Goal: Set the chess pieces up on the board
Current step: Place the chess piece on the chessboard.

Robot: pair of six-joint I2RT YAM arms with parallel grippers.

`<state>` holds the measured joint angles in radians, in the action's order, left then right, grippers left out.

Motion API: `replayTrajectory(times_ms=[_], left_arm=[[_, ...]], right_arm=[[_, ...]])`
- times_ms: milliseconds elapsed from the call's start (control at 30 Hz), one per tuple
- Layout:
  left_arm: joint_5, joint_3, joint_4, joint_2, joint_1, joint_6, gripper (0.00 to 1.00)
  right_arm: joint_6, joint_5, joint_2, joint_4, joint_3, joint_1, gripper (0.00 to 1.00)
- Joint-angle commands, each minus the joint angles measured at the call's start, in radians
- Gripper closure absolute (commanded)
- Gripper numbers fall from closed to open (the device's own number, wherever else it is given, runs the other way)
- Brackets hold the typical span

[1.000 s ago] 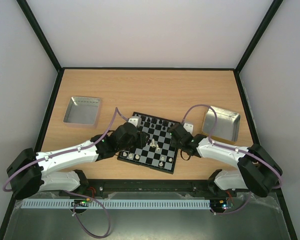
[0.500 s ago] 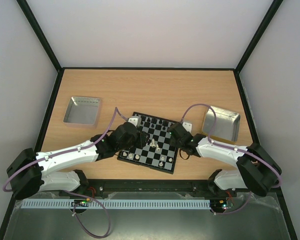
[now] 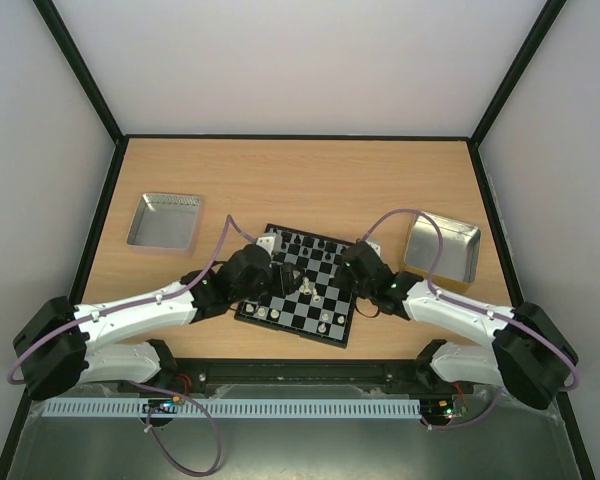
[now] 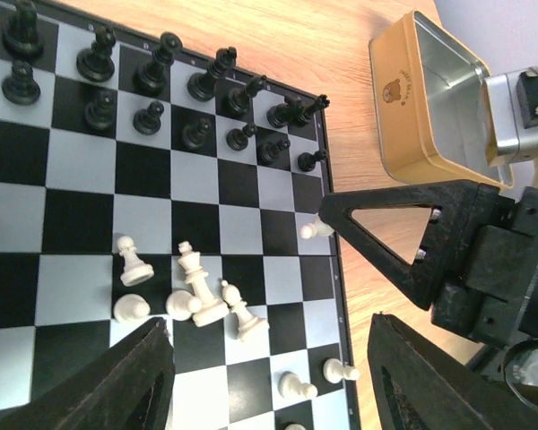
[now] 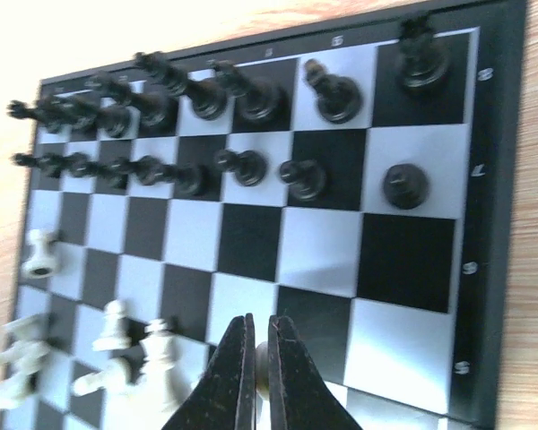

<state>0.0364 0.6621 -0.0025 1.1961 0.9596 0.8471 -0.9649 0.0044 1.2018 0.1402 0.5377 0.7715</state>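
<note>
"So, were the right jaws together?"
"Clamped on a tiny cream-white pawn (image 4: 310, 230), with the black-and-grey checked square chessboard (image 5: 403, 260) beneath them."
"And the left jaws?"
"Apart, above that board."

**Table layout**

Board (image 4: 81, 161) sat near-centre on the table (image 3: 300, 170); left tray (image 3: 166, 198) lay behind it, well apart, and right tray (image 3: 450, 228) near its right corner. One set (image 4: 97, 61) lined the far edge in two rows; the other set (image 4: 194, 273) was scattered nearer. One pawn (image 4: 310, 230) sat pinched in the right gripper (image 5: 259, 327) at the right edge.
</note>
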Motion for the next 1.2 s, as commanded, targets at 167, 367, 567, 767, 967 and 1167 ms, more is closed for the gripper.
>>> replayTrajectory(times_ms=[167, 367, 567, 767, 967, 1167], left_arm=[[-0.14, -0.102, 0.239, -0.023, -0.023, 0.105, 0.35], [-0.205, -0.154, 0.383, -0.021, -0.042, 0.163, 0.36], [-0.243, -0.168, 0.474, -0.016, -0.047, 0.173, 0.39], [-0.268, -0.16, 0.487, 0.025, -0.047, 0.181, 0.51], [-0.263, -0.16, 0.491, 0.029, -0.047, 0.176, 0.68], [-0.258, -0.151, 0.475, 0.041, -0.047, 0.165, 0.82]], right_arm=[[-0.157, -0.212, -0.125, -0.213, -0.059, -0.005, 0.98], [-0.25, -0.36, -0.16, -0.335, -0.099, -0.005, 0.98], [-0.273, -0.427, -0.187, -0.374, -0.115, -0.005, 0.98], [-0.295, -0.46, -0.194, -0.407, -0.133, -0.005, 0.98], [-0.304, -0.462, -0.201, -0.413, -0.142, -0.005, 0.98], [-0.301, -0.465, -0.197, -0.411, -0.142, -0.005, 0.98]])
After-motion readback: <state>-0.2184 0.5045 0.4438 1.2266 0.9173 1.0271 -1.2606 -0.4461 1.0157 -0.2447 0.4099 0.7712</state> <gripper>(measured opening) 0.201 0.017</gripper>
